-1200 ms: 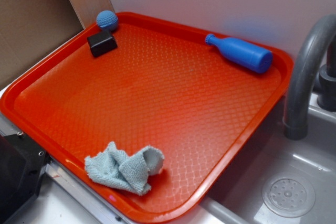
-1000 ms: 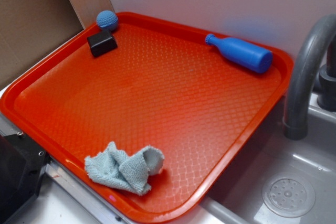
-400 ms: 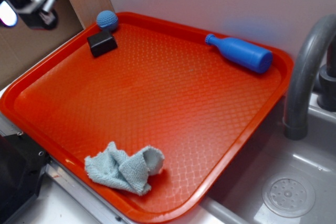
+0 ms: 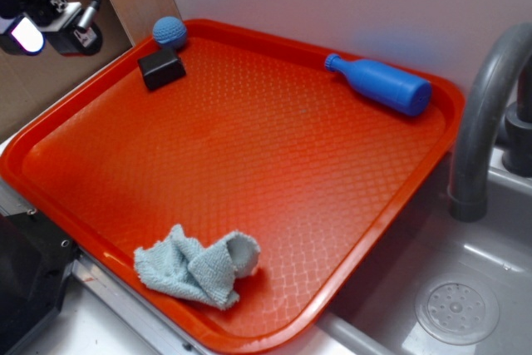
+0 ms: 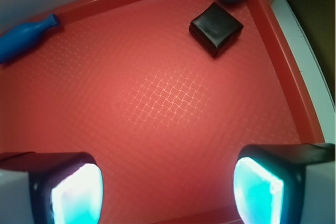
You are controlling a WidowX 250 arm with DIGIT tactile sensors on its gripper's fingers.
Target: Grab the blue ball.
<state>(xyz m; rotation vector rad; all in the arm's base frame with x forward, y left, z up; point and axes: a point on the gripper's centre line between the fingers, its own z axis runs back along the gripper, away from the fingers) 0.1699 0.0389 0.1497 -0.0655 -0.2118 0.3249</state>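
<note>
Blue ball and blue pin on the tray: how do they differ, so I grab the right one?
The blue ball is small, round and fuzzy; the blue pin is long, smooth and bottle-shaped, lying on its side. The ball sits in the tray's far left corner, right behind the black block; the pin lies alone along the far right edge. Both are blue, both rest on the tray, and the gripper touches neither.

- The gripper now shows at the exterior view's 10 o'clock corner, absent a second ago.
- Since 0.4 s ago it sits slightly lower and further toward 3 o'clock.
</note>
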